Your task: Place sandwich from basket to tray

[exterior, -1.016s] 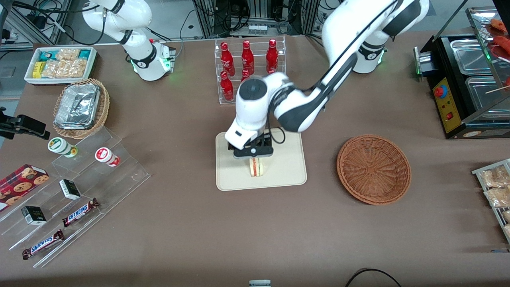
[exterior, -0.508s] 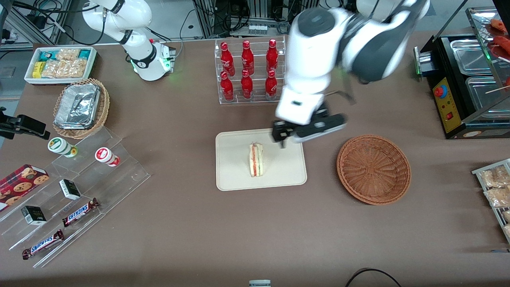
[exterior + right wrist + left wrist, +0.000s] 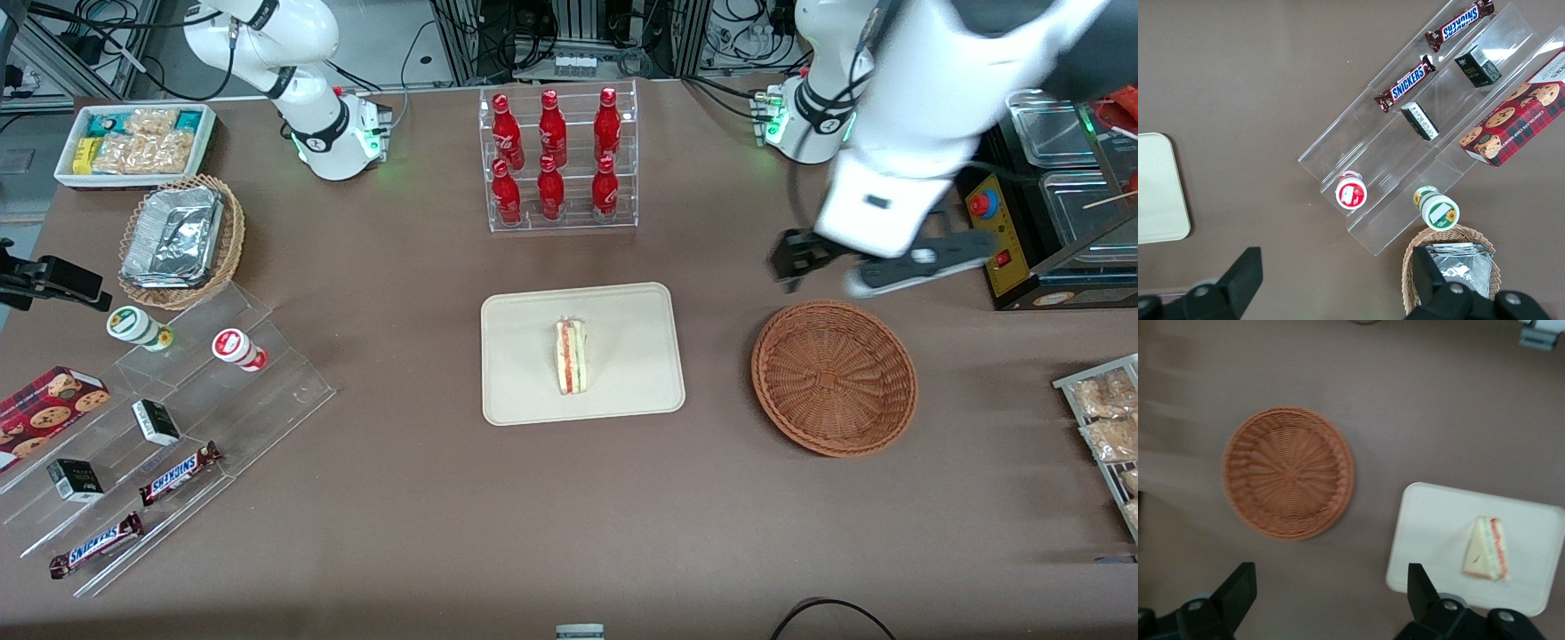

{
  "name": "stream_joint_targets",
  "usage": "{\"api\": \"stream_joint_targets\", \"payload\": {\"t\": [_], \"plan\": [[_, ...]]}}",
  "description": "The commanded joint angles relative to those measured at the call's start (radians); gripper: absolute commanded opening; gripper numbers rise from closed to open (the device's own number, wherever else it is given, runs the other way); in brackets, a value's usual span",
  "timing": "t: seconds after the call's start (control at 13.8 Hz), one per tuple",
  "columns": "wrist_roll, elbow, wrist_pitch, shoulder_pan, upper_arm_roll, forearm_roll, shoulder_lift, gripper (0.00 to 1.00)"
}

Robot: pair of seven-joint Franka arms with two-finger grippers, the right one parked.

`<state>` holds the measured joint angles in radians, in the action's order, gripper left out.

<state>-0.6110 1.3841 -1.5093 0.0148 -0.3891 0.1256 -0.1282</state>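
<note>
The sandwich [image 3: 571, 357] stands on its edge in the middle of the cream tray [image 3: 524, 338], red and green filling showing. The reddish-brown wicker basket [image 3: 834, 378] sits beside the tray toward the working arm's end of the table, with nothing in it. My left gripper [image 3: 876, 267] is open and holds nothing. It hangs high above the table, over the basket's edge that is farther from the front camera. The left wrist view shows the basket [image 3: 1288, 472], the tray [image 3: 1438, 520] and the sandwich [image 3: 1486, 550] far below my gripper [image 3: 1328, 587].
A clear rack of red bottles [image 3: 558, 160] stands farther from the front camera than the tray. A black food warmer [image 3: 1049, 196] and a rack of bagged snacks [image 3: 1107, 418] stand at the working arm's end. A stepped acrylic shelf [image 3: 169, 418], foil basket [image 3: 182, 240] and white bin [image 3: 133, 142] lie toward the parked arm's end.
My gripper let go of the sandwich on the tray, rose, and swung away toward the working arm's end, over the basket's edge. The sandwich stays standing on the tray.
</note>
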Motion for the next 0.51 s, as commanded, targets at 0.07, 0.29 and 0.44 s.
{"api": "stream_joint_targets", "payload": {"t": [0.07, 0.29, 0.44], "plan": [[0.332, 0.039, 0.079, -0.012, 0.195, -0.106, 0.105, 1.00], [0.457, 0.049, 0.124, -0.013, 0.277, -0.106, 0.119, 1.00], [0.542, 0.070, 0.121, -0.010, 0.315, -0.106, 0.124, 1.00]]}}
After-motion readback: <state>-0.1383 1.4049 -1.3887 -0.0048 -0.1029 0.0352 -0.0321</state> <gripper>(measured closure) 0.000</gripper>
